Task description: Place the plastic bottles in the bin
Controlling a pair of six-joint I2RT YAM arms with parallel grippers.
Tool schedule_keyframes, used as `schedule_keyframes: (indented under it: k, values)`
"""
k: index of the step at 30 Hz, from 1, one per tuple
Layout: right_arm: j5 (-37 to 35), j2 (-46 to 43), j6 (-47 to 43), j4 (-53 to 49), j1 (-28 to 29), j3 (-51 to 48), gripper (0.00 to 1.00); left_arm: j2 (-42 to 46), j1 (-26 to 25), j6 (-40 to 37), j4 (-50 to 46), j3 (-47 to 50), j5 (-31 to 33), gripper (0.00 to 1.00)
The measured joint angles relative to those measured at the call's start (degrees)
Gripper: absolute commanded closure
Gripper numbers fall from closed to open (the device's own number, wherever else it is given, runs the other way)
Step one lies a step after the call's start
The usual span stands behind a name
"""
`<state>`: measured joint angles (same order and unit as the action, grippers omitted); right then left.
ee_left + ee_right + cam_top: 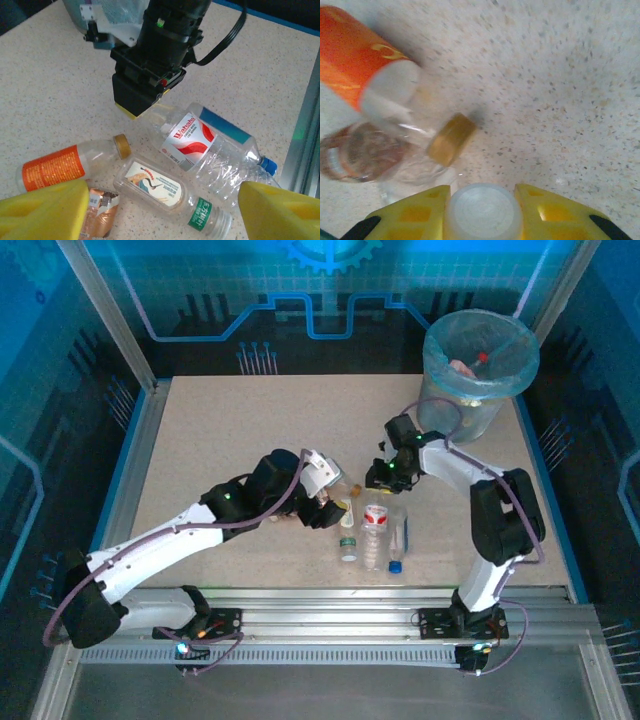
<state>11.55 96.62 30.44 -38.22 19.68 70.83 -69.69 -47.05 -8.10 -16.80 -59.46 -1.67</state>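
The right gripper (482,202) has its yellow fingers (412,215) pressed against both sides of a white cap (482,212), so they stand narrow and clamped on it. In the left wrist view, the right gripper (136,110) sits over the neck end of the red-label bottle (187,142), which lies on its side on the table (45,85). Just ahead of these fingers lies the orange-label bottle (350,55), its gold cap (451,138) pointing toward them but not touching.

The left gripper (162,210) has its fingers (45,210) spread wide and grips nothing. Between them lies the green-band bottle (165,195), flat on the table. A crushed brown bottle (102,210) lies just inside the left finger, and whether they touch cannot be told. Beyond the fingers are the orange-label bottle (65,167) and the red-label bottle. The blue-cap bottle (235,145) lies against the red-label bottle's far side.

The bin (440,340) stands well beyond the right gripper (385,478), at the table's far right corner, with a pink bottle (462,367) inside. The left gripper (325,510) is near the bottles.
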Motion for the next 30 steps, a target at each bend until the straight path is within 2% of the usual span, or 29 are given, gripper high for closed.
schedule_keyframes:
  k: [6,12,16,20,25,30]
  values:
    - [-4.02,-8.04,-1.09,-3.41,0.0,6.1,0.79,1.05,0.0,0.28,2.29,-1.86,1.75,0.23]
    - [-10.05,-15.3,-3.56,-3.8,0.76,13.09,0.99,2.86,0.0,0.94,6.05,-4.0,6.73,0.25]
    - [-17.97,-17.18,-7.45,-1.68,4.22,20.28,1.0,2.23,0.48,2.97,8.61,-7.23,9.29,0.29]
    - [-27.47,-16.24,-13.35,2.25,7.06,29.94,1.0,-2.4,2.38,7.1,9.57,-14.43,9.88,0.31]
    - [-39.43,-11.54,-22.62,11.41,6.86,40.72,1.0,-9.88,5.46,13.49,10.84,-21.59,8.92,0.32]
    - [-47.3,0.72,-31.3,18.12,3.39,55.36,1.0,-15.43,6.19,17.68,11.19,-24.72,6.49,0.32]
